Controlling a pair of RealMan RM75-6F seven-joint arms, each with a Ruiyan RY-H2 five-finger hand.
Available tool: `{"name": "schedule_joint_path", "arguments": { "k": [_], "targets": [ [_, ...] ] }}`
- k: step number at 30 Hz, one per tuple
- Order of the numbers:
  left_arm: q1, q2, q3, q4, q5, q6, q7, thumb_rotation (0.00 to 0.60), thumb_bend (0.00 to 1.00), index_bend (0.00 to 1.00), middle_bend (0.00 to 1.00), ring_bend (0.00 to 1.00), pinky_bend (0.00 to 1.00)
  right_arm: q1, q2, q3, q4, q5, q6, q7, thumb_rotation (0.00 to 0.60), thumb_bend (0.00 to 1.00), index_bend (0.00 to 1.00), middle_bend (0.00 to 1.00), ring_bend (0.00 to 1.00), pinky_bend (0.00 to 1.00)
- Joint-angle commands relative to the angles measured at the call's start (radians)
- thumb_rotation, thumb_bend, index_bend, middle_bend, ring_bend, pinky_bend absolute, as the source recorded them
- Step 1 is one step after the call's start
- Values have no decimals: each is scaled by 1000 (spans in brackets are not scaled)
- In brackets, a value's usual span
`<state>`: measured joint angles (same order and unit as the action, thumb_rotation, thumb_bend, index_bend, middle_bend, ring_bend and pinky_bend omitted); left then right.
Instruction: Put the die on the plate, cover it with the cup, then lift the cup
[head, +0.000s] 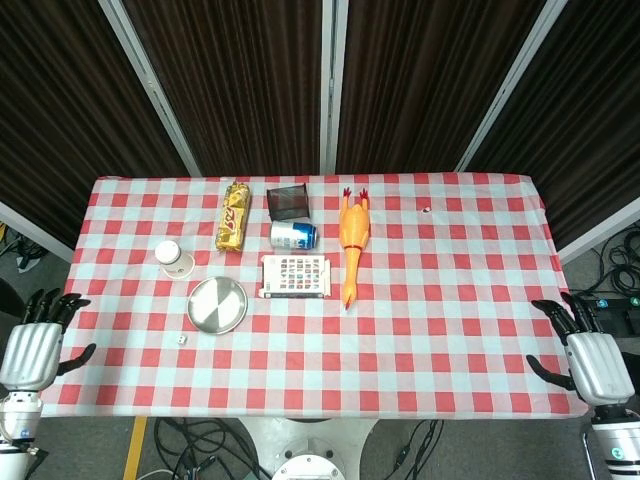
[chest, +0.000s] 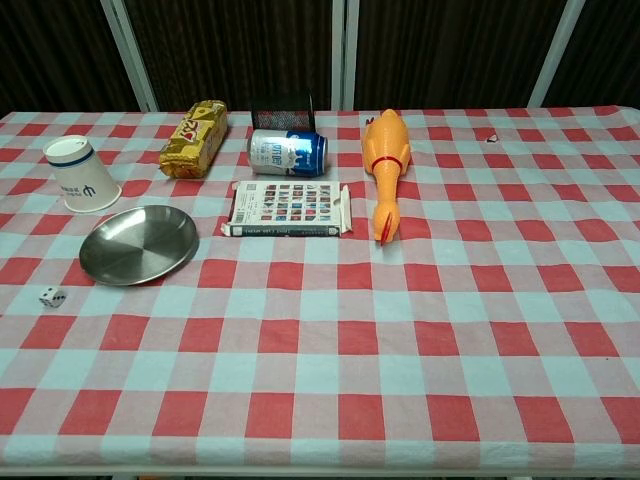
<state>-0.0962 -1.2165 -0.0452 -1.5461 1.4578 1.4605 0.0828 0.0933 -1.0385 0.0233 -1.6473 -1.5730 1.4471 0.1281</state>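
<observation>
Both hands show only in the head view, at the bottom corners and off the cloth; the chest view catches neither. The left hand (head: 30, 352) hangs beside the table's left edge, fingers apart and holding nothing, its arm cut off by the frame; the right hand (head: 586, 358) sits at the right edge, likewise spread and empty.

Far back on the right there's a tiny speck (chest: 492, 137) on the cloth, too small to identify; the print on the flat box (chest: 287, 209) is a grid of little coloured squares, unreadable; the black mesh holder (chest: 283, 109) is half hidden behind the can (chest: 288, 152) lying on its side, and what it contains cannot be made out.

Now the containers; the metal plate (chest: 139, 243) lies bare, nothing on it; the white paper cup (chest: 80, 173) stands mouth down just behind the plate, apart from it. The die (chest: 52, 296) rests on the checked tablecloth (chest: 400, 340), just in front of the plate's left rim, not touching.

A yellow snack packet (chest: 196, 138) lies behind the plate; a rubber chicken (chest: 387, 165) stretches lengthwise right of the box.
</observation>
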Motion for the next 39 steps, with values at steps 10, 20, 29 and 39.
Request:
{"name": "schedule_joint_path", "arguments": {
  "k": [10, 20, 29, 39],
  "targets": [
    [-8, 4, 5, -14, 6, -13, 16, 600, 215, 258, 199, 85, 64, -7, 1, -2, 10, -3, 16, 13, 600, 151, 171, 180, 0, 12],
    [-58, -8, 9, -12, 13, -93, 28, 600, 202, 292, 198, 85, 73, -7, 3, 1, 9, -2, 21, 11, 600, 151, 171, 180, 0, 12],
    [-174, -64, 11, 32, 34, -263, -13, 600, 193, 399, 385, 307, 434, 8, 9, 8, -8, 11, -5, -13, 600, 185, 171, 199, 0, 12],
    [-288, -159, 23, 143, 48, -420, -71, 600, 214, 413, 662, 606, 785, 6, 13, 7, -18, 20, -6, -24, 600, 201, 178, 237, 0, 12]
  ]
}}
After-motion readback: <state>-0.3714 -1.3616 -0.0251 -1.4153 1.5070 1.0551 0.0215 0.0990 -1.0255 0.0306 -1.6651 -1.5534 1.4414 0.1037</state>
